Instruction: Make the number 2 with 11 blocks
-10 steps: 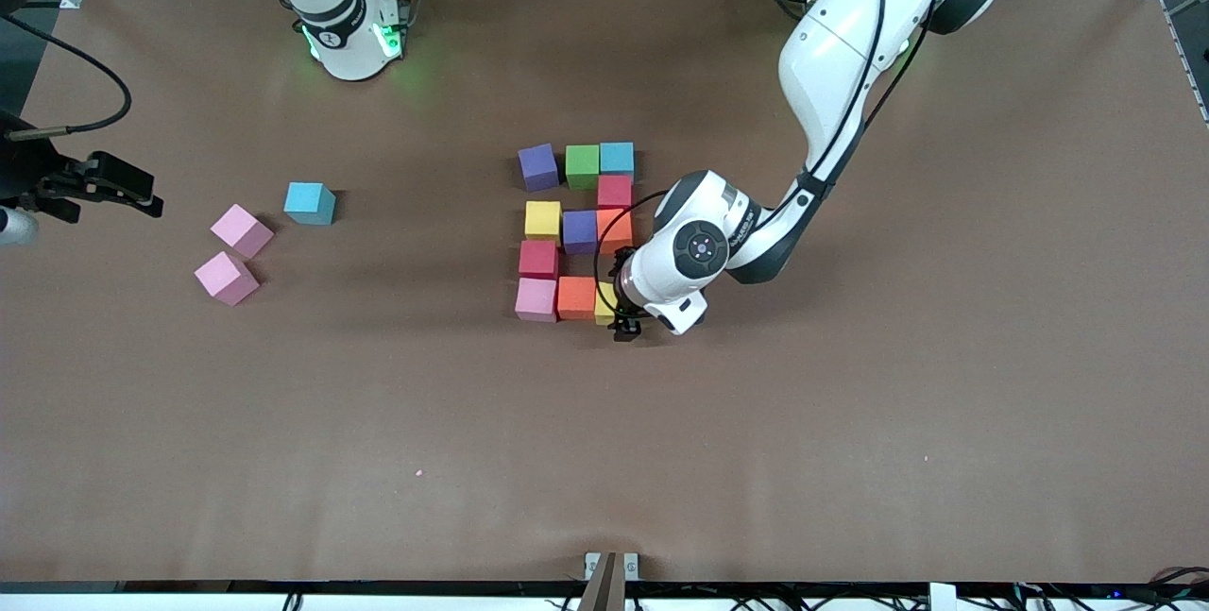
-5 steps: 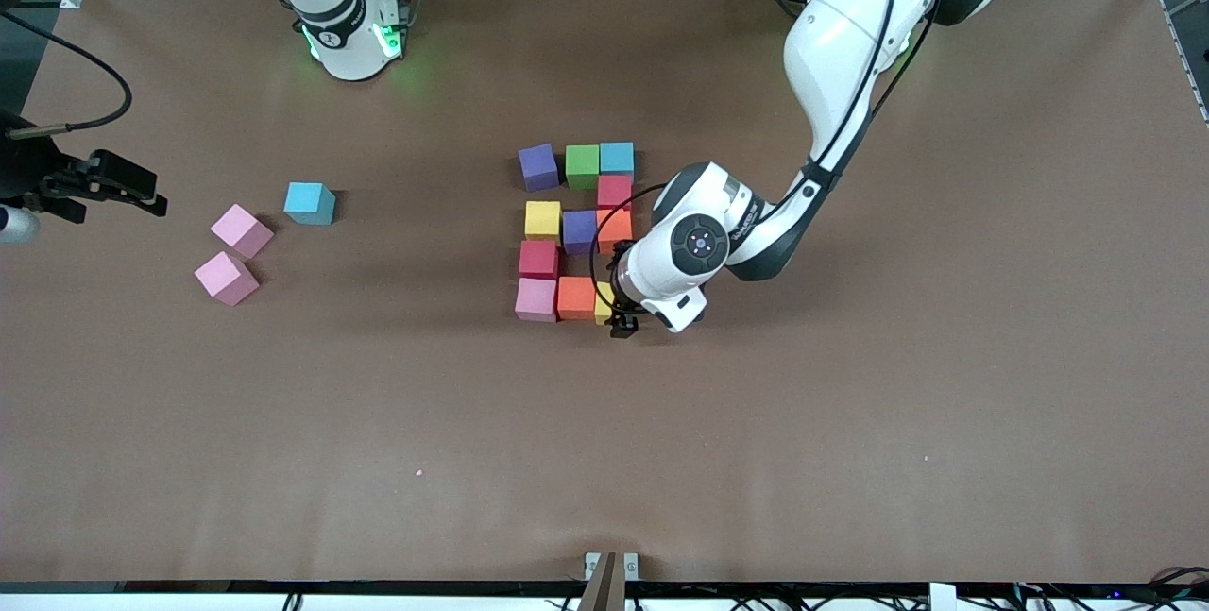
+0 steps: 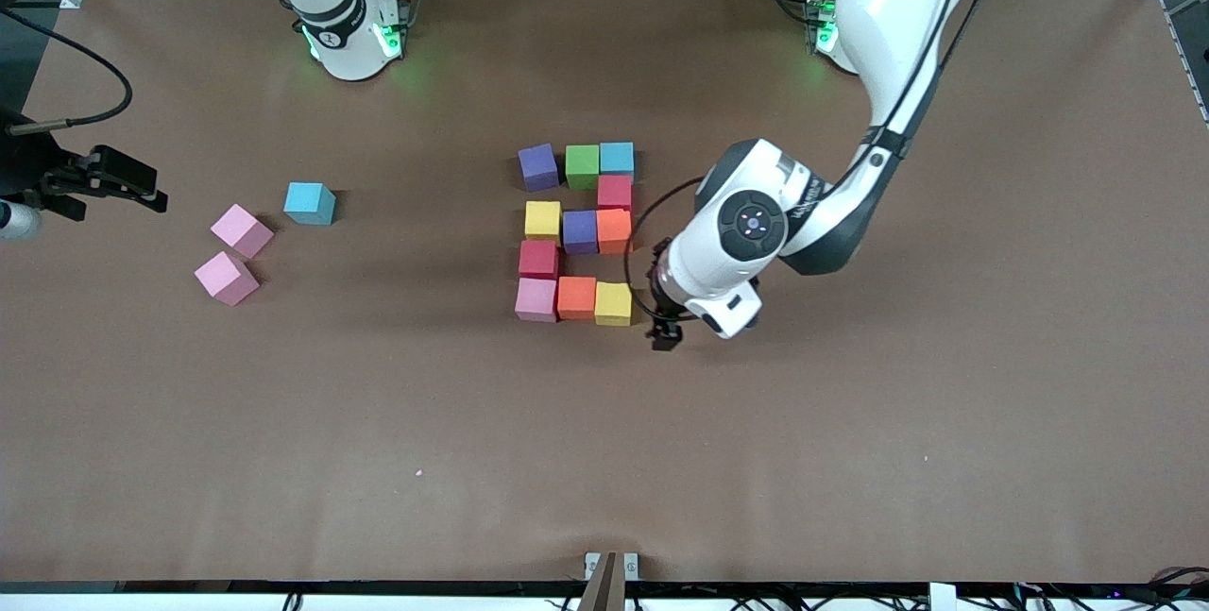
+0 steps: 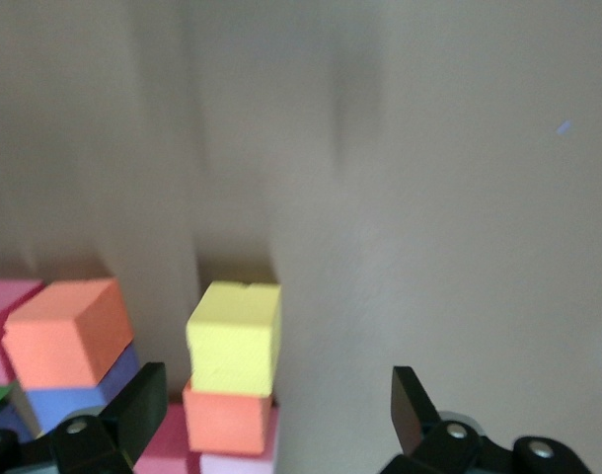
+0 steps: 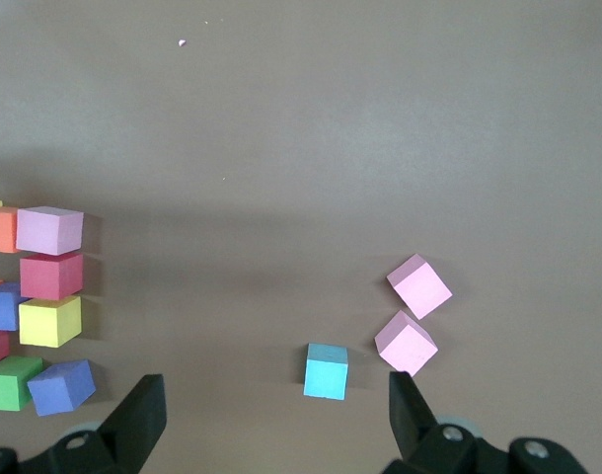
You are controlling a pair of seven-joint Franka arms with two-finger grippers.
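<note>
Though eleven blocks (image 3: 577, 233) already sit in the middle of the table (image 3: 850, 450), I'd say the figure is all but finished. Top row: purple (image 3: 537, 166), green (image 3: 582, 166), light blue (image 3: 617, 158). A red one (image 3: 614, 192) drops down from the light blue, then comes the middle row of yellow (image 3: 542, 219), purple (image 3: 579, 231) and orange (image 3: 614, 229). A second red (image 3: 538, 259) hangs under the yellow, and the bottom row runs pink (image 3: 536, 299), orange (image 3: 576, 297), yellow (image 3: 613, 303). Read from the front camera it looks like a 2 (the top purple sits a little askew, so a nudge might tidy it). By my count nothing more needs adding.

Three spare blocks lie well apart toward the right arm's end: a light blue one (image 3: 310, 203) and two pink ones (image 3: 233, 254); they seem to be leftovers.

The left gripper (image 3: 666, 332) hangs just beside the bottom-row yellow block, on the side toward the left arm's end, fingers (image 4: 412, 407) spread wide and holding nothing; the arm bends down from its base with the wrist over bare table. The right gripper (image 3: 118, 181) waits at the table's edge at its own end, fingers (image 5: 143, 415) likewise spread and empty.
</note>
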